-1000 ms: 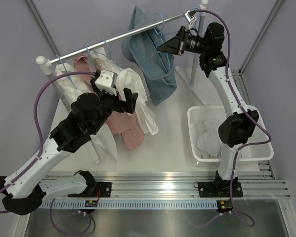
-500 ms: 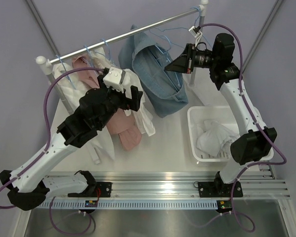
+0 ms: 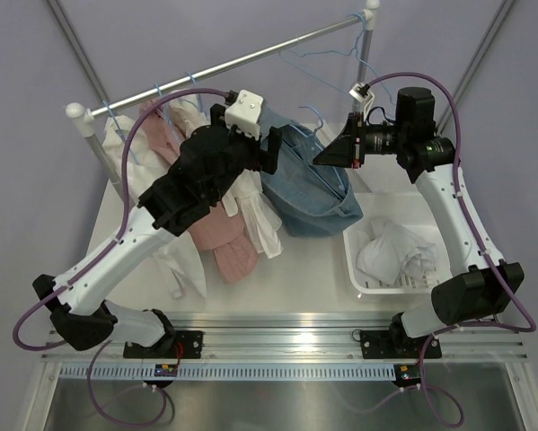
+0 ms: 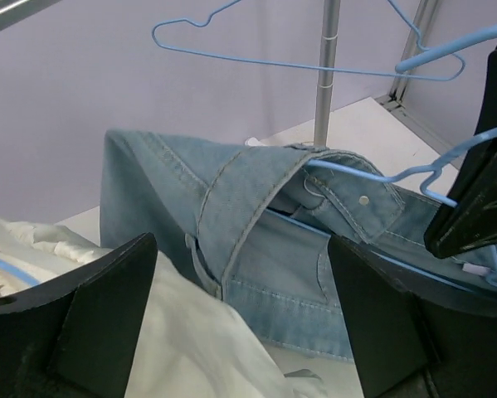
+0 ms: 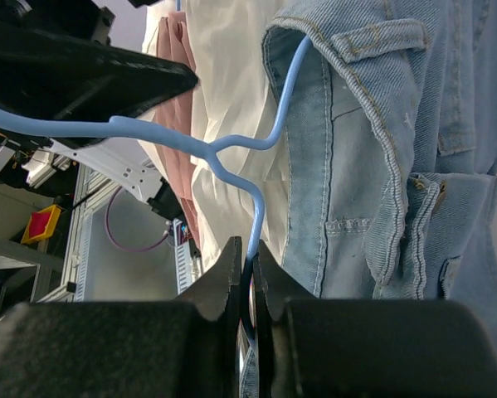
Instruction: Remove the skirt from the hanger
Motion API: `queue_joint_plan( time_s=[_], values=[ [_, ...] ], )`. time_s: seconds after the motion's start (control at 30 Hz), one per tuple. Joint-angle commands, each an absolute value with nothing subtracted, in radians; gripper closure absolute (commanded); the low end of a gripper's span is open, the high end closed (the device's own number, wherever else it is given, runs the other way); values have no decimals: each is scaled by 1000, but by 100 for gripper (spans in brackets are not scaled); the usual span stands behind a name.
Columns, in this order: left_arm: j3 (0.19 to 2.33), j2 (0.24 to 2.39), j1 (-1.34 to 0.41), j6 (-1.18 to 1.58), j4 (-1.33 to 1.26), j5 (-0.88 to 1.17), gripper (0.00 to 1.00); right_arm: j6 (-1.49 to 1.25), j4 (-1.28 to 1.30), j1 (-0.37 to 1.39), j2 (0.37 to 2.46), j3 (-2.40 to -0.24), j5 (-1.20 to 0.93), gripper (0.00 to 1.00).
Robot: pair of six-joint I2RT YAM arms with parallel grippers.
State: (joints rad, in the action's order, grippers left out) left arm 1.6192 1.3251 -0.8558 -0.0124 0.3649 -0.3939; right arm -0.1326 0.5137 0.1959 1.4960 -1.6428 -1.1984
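- The tabletop point(image 3: 313, 260) is white and fills the middle of the top view, with the clothes rail point(image 3: 251, 59) crossing the upper part from the left up to the right
- The denim skirt point(image 3: 309, 189) sits in the centre of the top view, below the rail and between the two arms. It bunches downward, and I cannot tell if its hem touches the tabletop
- White and pink garments point(image 3: 224, 233) hang at the left of the skirt, touching it. A white basket point(image 3: 351, 251) with pale cloth inside stands at the lower right
- The left pincer point(image 4: 241, 245) is spread wide with nothing between its jaws. In the left wrist view the skirt's waistband point(image 4: 256, 207) lies straight ahead of it, just beyond the fingertips
- The right pincer point(image 5: 246, 257) is closed on the thin blue wire of the hanger point(image 5: 217, 156). From the right it holds the hanger away from the rail, and the wire passes into the top of the skirt
- The relation that matters: the waistband runs from the upper left to the right of the left wrist view, so its long axis lies across the gap between the open jaws. The left arm is the nearer free one
- My judgement is that the left pincer should go forward and close on the waistband near the seam, then pull it off the wire while the right one holds firm. The risk is to catch the white cloth beside it
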Motion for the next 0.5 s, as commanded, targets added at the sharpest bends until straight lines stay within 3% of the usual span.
queue_joint_plan(
  time_s=[0.0,0.33,0.47],
  values=[
    [1667,1365,-853,-72,347,-408,14,-71,472,193,1431,-1658,-1256,100],
    [1625,1416,-853,-158,321,-527,19,-147,414,193,1430,-1663,-1313,100],
    [1629,1442,-844,-210,281,-584,35,-144,425,193,1419,-1655,-1325,100]
  ],
)
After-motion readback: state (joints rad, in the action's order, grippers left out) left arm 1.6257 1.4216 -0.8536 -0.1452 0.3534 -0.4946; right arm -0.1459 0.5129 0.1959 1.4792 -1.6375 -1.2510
